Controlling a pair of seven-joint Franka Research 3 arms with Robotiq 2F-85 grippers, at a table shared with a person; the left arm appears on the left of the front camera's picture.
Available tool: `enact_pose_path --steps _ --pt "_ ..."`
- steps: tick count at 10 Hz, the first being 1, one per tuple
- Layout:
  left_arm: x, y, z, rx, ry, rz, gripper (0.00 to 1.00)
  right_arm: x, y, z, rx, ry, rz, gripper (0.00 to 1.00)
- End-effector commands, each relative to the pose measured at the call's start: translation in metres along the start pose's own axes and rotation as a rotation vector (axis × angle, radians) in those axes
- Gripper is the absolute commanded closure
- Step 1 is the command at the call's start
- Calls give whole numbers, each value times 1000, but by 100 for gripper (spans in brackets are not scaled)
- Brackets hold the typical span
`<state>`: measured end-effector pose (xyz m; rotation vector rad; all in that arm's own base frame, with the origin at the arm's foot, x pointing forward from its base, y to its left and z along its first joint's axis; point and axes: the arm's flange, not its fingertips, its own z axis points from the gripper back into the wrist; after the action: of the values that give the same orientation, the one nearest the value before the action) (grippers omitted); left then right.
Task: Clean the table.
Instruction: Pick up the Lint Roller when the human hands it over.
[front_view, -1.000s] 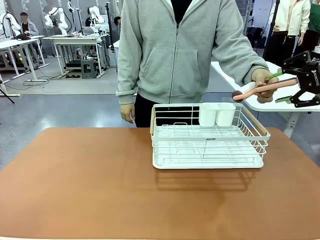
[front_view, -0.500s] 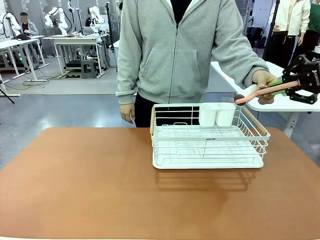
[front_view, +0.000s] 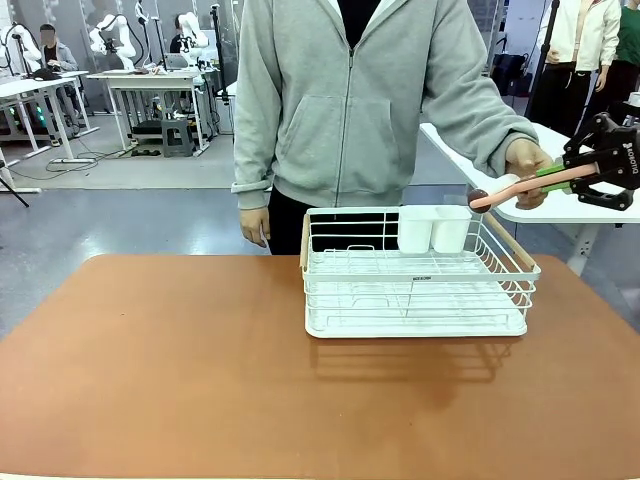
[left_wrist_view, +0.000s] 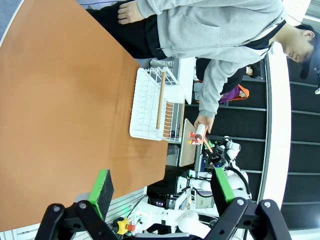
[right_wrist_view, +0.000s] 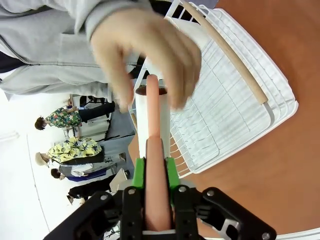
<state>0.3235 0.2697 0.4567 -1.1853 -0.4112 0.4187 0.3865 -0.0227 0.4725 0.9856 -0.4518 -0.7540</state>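
The reddish-brown table (front_view: 180, 370) is bare apart from a white wire rack (front_view: 415, 290). Off its far right corner, my right gripper (front_view: 572, 178) is shut on the handle of a pink utensil (front_view: 520, 187) with a dark round tip. The person's hand (front_view: 527, 158) holds the same utensil's other end, together with a white piece. In the right wrist view the pink utensil (right_wrist_view: 152, 115) runs up from my gripper (right_wrist_view: 154, 172) into the hand (right_wrist_view: 145, 55), above the rack (right_wrist_view: 225, 110). My left gripper (left_wrist_view: 162, 187) hangs open over the table (left_wrist_view: 60, 100), nothing between its pads.
Two white cups (front_view: 434, 228) sit in the rack's back right corner, and wooden handles line its ends. A white-topped table (front_view: 580, 208) stands behind my right gripper. The person stands at the table's far edge.
My right gripper was open around the pink utensil a second ago; it has shut on the handle. Hand and utensil have stayed at about the same height.
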Motion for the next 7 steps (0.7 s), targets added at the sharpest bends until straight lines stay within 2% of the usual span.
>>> enact_pose_path --steps 1,7 --pt "-2 -1 2 -12 3 -5 0 -1 0 -1 -3 6 2 97" --pt "-2 -1 2 -12 3 -5 0 -1 0 -1 -3 6 2 97"
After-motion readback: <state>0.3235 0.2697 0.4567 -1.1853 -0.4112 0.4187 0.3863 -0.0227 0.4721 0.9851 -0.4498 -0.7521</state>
